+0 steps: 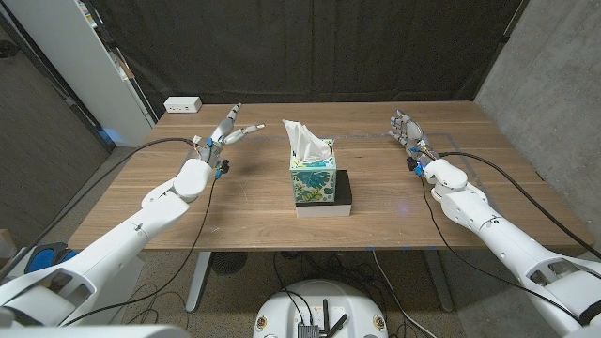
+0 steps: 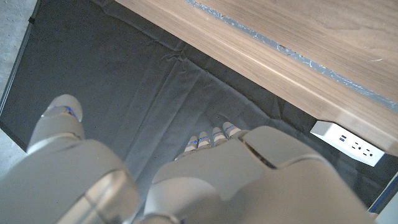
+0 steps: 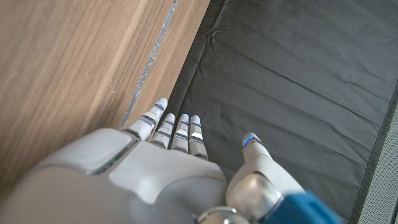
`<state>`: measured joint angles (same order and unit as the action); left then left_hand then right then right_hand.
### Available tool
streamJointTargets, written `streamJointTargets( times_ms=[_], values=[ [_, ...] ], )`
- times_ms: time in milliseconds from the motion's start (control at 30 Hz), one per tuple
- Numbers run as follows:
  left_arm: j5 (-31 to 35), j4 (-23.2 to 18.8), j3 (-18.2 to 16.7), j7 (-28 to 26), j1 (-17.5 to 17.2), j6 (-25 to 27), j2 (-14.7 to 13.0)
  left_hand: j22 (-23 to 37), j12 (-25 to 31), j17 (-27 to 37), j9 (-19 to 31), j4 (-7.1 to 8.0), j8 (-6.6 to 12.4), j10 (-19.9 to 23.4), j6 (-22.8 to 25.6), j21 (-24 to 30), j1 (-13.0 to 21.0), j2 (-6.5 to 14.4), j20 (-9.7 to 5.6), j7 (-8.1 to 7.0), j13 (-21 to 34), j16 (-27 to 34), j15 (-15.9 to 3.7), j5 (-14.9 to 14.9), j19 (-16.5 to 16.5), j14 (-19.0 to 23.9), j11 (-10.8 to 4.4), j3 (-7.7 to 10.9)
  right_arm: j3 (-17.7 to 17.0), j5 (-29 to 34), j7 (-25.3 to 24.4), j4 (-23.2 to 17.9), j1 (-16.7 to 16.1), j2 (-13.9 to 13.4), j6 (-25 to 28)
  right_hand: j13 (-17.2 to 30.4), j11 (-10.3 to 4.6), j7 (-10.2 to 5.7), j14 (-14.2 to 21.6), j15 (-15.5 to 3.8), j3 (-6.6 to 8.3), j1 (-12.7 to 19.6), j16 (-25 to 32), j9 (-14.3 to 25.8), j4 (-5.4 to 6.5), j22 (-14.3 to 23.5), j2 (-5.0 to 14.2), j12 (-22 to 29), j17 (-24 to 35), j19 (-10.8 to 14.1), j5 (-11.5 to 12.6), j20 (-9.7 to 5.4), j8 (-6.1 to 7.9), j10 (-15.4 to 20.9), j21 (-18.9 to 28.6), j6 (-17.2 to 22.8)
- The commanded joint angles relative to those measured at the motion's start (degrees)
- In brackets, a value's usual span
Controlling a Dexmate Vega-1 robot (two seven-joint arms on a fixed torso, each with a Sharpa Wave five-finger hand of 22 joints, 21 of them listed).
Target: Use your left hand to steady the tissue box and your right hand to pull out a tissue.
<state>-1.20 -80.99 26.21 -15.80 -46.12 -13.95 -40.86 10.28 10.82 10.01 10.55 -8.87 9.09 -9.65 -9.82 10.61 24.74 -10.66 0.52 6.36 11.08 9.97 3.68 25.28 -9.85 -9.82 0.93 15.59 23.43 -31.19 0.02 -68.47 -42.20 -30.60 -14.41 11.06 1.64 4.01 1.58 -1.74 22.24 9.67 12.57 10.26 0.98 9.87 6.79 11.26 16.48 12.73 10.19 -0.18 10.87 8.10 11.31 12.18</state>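
A tissue box with a teal floral print stands mid-table on a flat black-and-white base. A white tissue sticks up from its top. My left hand hovers well to the left of the box, fingers spread and holding nothing; its palm shows in the left wrist view. My right hand is far to the right of the box, fingers straight and empty; its fingers point past the table edge toward the dark curtain.
A white power strip lies at the table's far left corner, seen also as the power strip in the left wrist view. Black cables trail from both wrists across the wooden table. A dark curtain hangs behind.
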Motion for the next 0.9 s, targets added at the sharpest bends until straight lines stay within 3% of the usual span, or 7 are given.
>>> streamJointTargets(
  times_ms=[33, 900],
  values=[
    [-0.77, -1.35, -0.37, -0.16, -0.90, 1.31, -0.30, 0.28, 0.49, 0.20, 0.23, 0.10, 0.32, -25.10, -31.44, 0.53, 0.45, 0.21, -0.33, 0.27, 0.06, 0.39, 0.11, 0.77, -3.89, -20.38, -0.06, -0.54, 0.19, 0.49, -0.38, 0.09, 0.17, 0.06, -0.17, 0.10, 0.26, 0.25, -0.02, 0.30, 0.07, -0.10, 0.27, 0.17, -0.61, 0.14, 0.01, 0.44, -0.14, 0.20, 0.11, 0.14, 0.36, 0.62, 0.31, 0.33],
    [-1.87, -10.92, -2.94, -2.34, -8.83, 4.57, -2.81, 0.26, 1.02, 0.15, 0.17, 0.39, 1.11, -23.86, -30.02, 0.89, 0.65, 0.67, -0.54, -0.42, 0.02, 0.62, -0.19, 1.82, -3.23, -19.66, -0.66, -2.17, -0.12, 0.01, -0.03, 0.63, -0.31, 0.12, -0.84, 0.09, 0.49, 0.49, -0.04, 0.76, -0.12, 0.11, 0.01, 0.16, -1.49, 0.13, -0.32, 0.26, -0.79, 0.12, 0.04, 0.68, 0.22, 0.55, 0.17, 0.25]
  ],
)
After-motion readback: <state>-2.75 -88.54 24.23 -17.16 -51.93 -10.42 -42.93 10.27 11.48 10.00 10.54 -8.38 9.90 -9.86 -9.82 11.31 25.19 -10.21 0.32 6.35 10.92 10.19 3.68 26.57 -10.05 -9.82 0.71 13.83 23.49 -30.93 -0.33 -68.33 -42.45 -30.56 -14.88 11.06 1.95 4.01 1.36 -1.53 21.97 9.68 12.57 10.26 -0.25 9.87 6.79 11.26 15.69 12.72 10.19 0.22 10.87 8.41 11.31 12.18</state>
